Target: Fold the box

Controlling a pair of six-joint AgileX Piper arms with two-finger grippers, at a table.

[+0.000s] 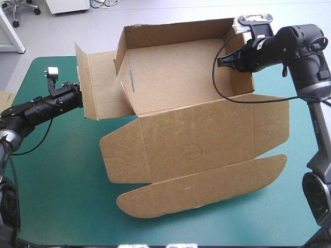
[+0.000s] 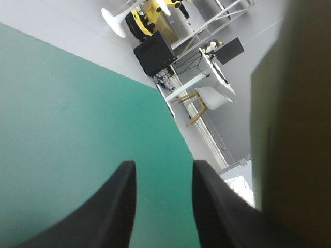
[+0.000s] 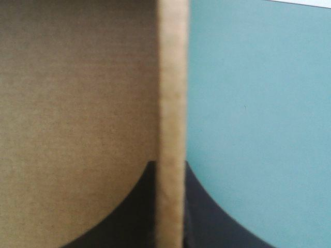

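The brown box (image 1: 181, 82) stands half raised at the middle of the teal-green table. Its back and right walls are up, and the left side flap (image 1: 93, 88) stands out sideways. The lid (image 1: 201, 144) lies flat toward the front with its rounded tuck flap (image 1: 207, 188). My right gripper (image 1: 227, 61) is shut on the right wall's top edge. In the right wrist view the board edge (image 3: 170, 103) runs between the nearly shut fingers of that gripper (image 3: 170, 168). My left gripper (image 1: 78, 97) is open beside the left flap, with nothing between its fingers (image 2: 124, 196). The flap's board (image 2: 295, 129) shows next to one finger.
A bare stretch of teal-green cover (image 1: 62, 196) lies at the front left of the table. An edge of more brown board (image 1: 4, 98) shows at the table's left edge. The right arm's black cable (image 1: 222, 88) hangs into the box.
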